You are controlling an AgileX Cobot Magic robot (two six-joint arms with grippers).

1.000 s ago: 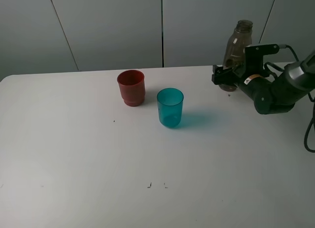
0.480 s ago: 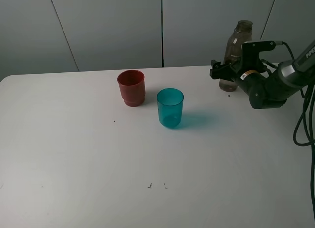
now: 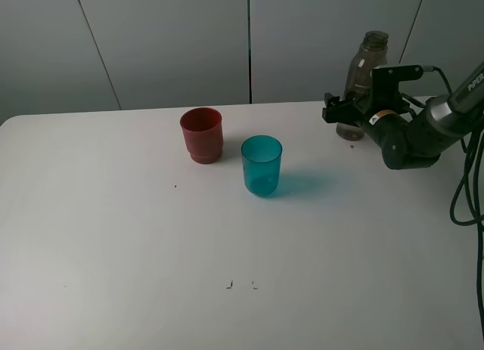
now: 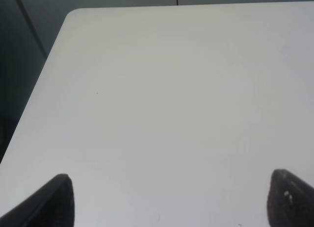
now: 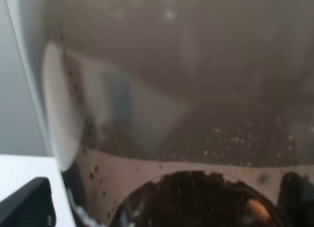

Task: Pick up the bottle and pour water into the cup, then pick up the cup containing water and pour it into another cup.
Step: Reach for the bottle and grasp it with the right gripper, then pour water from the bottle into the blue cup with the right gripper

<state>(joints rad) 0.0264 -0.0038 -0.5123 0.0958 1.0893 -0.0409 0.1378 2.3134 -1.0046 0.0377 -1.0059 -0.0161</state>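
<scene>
The smoky grey-brown bottle (image 3: pixel 365 72) stands upright at the back right of the white table (image 3: pixel 151 252). My right gripper (image 3: pixel 342 113) is at the bottle's lower part. In the right wrist view the bottle (image 5: pixel 186 89) fills the frame between the widely spread fingertips (image 5: pixel 29 207), so the gripper (image 5: pixel 164 205) is open around it. The teal translucent cup (image 3: pixel 262 165) stands near the table's middle. The red-brown cup (image 3: pixel 202 134) stands just behind and left of it. My left gripper (image 4: pixel 171 202) is open over bare table and does not show in the exterior high view.
The table's rounded back left corner (image 4: pixel 73 13) and left edge show in the left wrist view, with dark floor beyond. A grey panelled wall (image 3: pixel 174 40) stands behind the table. Black cables (image 3: pixel 465 191) hang at the right edge.
Since a second ago my right arm has moved slightly, closer around the bottle's lower part. In the last half second it has hardly moved. The cups have not moved.
</scene>
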